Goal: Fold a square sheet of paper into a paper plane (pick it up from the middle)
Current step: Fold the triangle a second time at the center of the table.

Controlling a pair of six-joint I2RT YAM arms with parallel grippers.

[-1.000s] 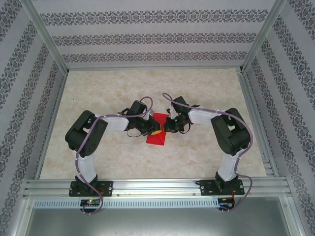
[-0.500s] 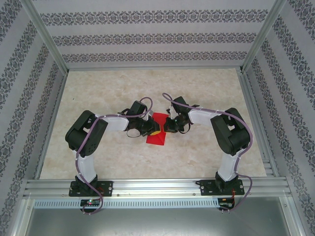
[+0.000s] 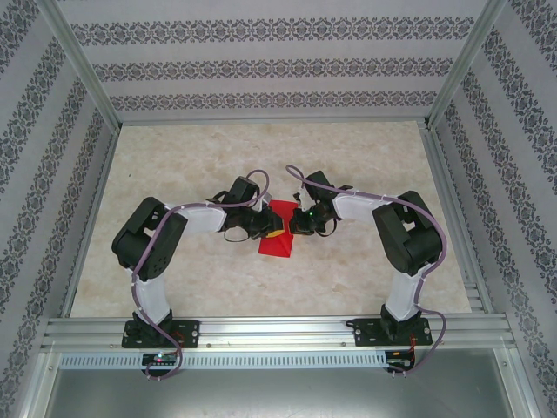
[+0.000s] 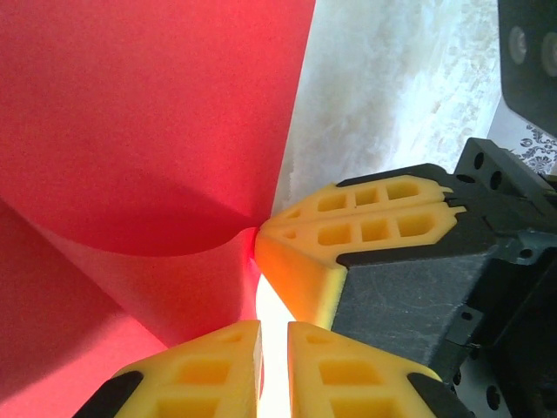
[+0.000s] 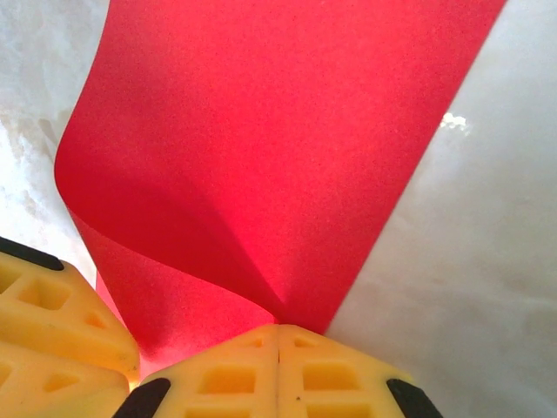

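The square sheet of paper (image 3: 277, 245) sits in the middle of the desk (image 3: 174, 165), well apart from every border. Both arms reach inward and meet over it. Its near part lies flat on the desk, and one flap is lifted into a soft curl.

The right gripper (image 5: 278, 338) has its jaws pressed fully together, the yellow pads (image 5: 339, 370) meeting at a hairline seam. The curled flap narrows right into that seam, so the paper is pinched at the tips. From there the sheet's straight right edge runs diagonally up and away, with bare pale desk beside it.

The left gripper (image 4: 274, 333) comes in just beside the right one, almost tip to tip. Its jaws are nearly together, with only a thin bright slit between the pads. I cannot tell whether any paper is caught in that slit (the red curl drops out of sight close by it). In the left wrist view the sheet's long edge is clean and straight.

Open marbled desk spreads around the sheet to the patterned walls (image 3: 261, 70) at the back and sides, and to the metal rail (image 3: 261, 331) in front, where the arm bases are bolted.
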